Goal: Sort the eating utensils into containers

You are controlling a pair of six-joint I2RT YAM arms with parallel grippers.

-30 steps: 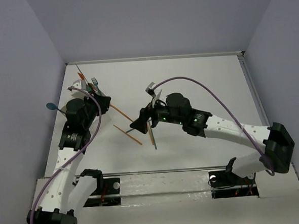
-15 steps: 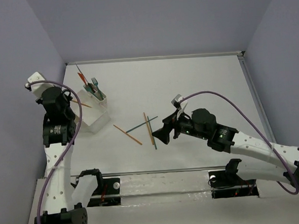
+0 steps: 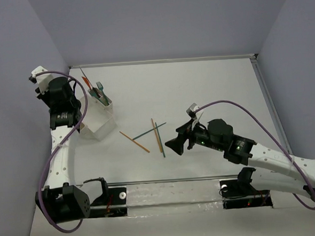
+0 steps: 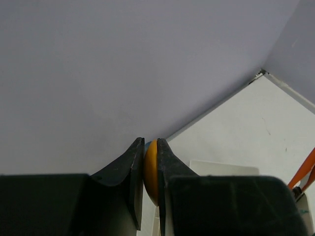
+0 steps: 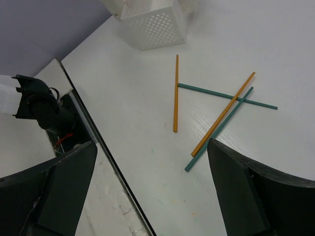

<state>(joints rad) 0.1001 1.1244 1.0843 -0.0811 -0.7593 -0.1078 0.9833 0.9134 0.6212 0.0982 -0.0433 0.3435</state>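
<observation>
My left gripper is shut on the bowl of an orange spoon, and a sliver of blue shows behind it. In the top view it hangs at the left side of the white organiser, by the left wall. Red, teal and grey utensils stand in the organiser's far compartment. Two orange sticks and two teal sticks lie crossed mid-table. My right gripper is open and empty, just right of them. In its wrist view the gripper hovers near the sticks.
The left wall is close behind the left arm. The organiser's perforated end shows at the top of the right wrist view. The metal rail at the table's near edge runs below the sticks.
The left arm has swung from over the organiser out to the left wall. The right gripper has drawn back to the right and nearer, off the sticks.
</observation>
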